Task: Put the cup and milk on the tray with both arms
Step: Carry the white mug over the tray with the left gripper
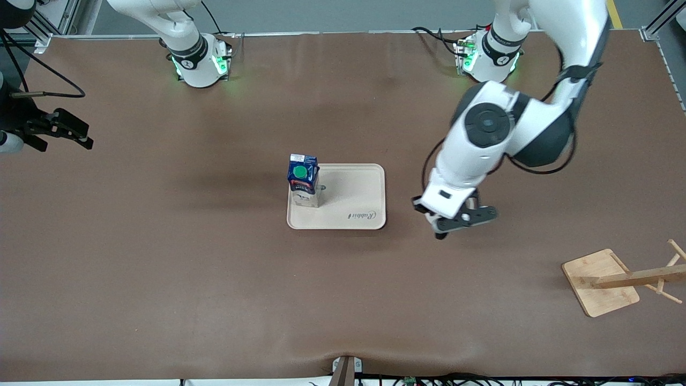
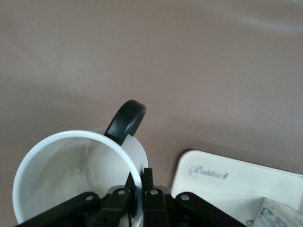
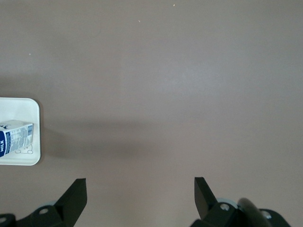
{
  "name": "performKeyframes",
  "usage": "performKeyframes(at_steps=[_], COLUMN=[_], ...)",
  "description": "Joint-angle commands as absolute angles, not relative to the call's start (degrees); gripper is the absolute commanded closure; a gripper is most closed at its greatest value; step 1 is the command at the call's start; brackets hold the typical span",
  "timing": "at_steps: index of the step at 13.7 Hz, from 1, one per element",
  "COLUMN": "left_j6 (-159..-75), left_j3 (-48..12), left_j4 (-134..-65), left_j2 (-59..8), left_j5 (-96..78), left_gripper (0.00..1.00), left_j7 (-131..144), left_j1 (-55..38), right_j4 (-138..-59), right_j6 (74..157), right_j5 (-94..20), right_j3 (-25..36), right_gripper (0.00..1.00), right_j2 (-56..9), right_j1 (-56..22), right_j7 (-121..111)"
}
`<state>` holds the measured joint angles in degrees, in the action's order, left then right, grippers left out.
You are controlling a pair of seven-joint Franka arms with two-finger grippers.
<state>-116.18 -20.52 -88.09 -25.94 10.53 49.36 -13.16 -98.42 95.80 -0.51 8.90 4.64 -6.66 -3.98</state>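
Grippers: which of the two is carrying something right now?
The left gripper: its fingers are shut on the rim of the cup, over bare table beside the tray. The right gripper waits open and empty at its own end.

The small white round mug with a dark handle [image 2: 78,177] hangs clamped by its rim in the left pincer [image 2: 138,191], above the table just beside the flat cream rectangular tray [image 1: 358,195], where the dark-blue green-capped milk carton [image 1: 303,180] stands upright, well apart from the wide-open right pincer [image 3: 140,191].
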Motion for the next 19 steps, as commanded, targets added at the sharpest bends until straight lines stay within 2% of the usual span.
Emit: performKeyframes(at_steps=[1, 8, 12, 19], left_j6=[-114.3, -116.3, -117.7, -120.0], left_j3=[-18.9, -17.6, -13.3, -13.2], left_j4=[-80.4, -78.0, -78.0, -78.5], left_j2=[-32.2, -40.2, -42.7, -45.4], left_j5=[12.0, 12.0, 11.9, 15.3], left_gripper=[1.00, 1.00, 1.00, 1.00], left_j7=[54.8, 68.8, 73.2, 75.5], left_j1=[-18.9, -28.0, -34.4, -35.9], right_j4=[-95.7, -94.7, -92.1, -91.5], right_j6=[95.1, 94.7, 94.7, 94.6], right_j5=[0.4, 0.6, 0.5, 0.5], right_j3=[7.8, 7.9, 7.9, 7.9], right_gripper=[0.00, 0.00, 0.00, 0.00], right_j2=[1.8, 1.1, 1.0, 1.0], right_j1=[-4.3, -3.8, -3.8, -3.7], right_j7=[-5.0, -6.7, -6.6, -6.5])
